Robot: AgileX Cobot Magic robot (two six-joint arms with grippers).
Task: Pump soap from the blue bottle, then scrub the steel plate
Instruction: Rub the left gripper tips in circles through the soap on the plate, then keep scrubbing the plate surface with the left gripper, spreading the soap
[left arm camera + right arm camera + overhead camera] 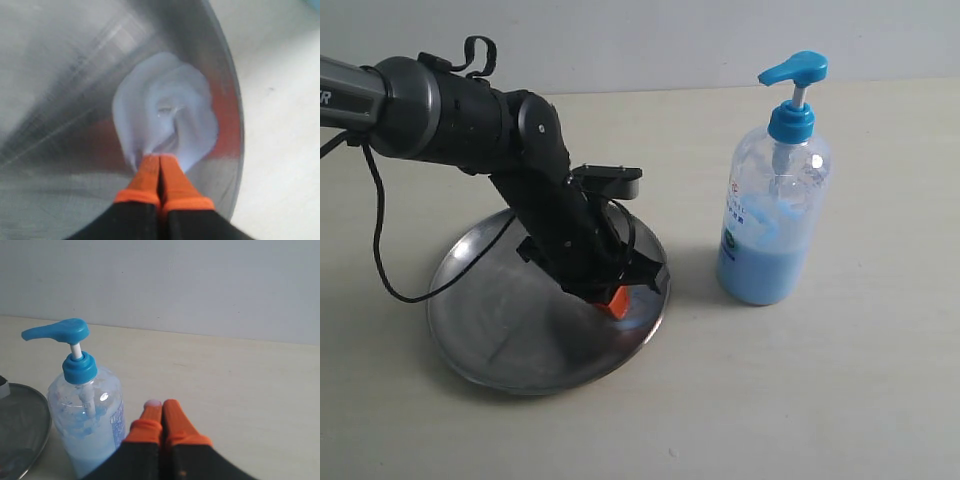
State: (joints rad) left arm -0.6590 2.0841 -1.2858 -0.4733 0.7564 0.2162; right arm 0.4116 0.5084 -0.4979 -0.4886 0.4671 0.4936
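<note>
The steel plate [510,320] lies at the left of the table, round and shiny. My left gripper [617,302] is shut, its orange tips pressed down onto the plate near the right rim. In the left wrist view a pale-blue blob of soap [167,112] is smeared on the plate [55,75], and the shut left gripper [160,159] touches its edge. The blue bottle [775,215] stands upright to the right of the plate. In the right wrist view the bottle [87,410] is beside my shut right gripper [162,404]; one fingertip [152,404] carries a pale smear.
A black cable [380,240] loops from the left arm down over the plate's left rim. The bottle's pump head [793,68] points left toward the plate. Bare beige tabletop [820,400] spreads in front and to the right; a pale wall [200,285] stands behind.
</note>
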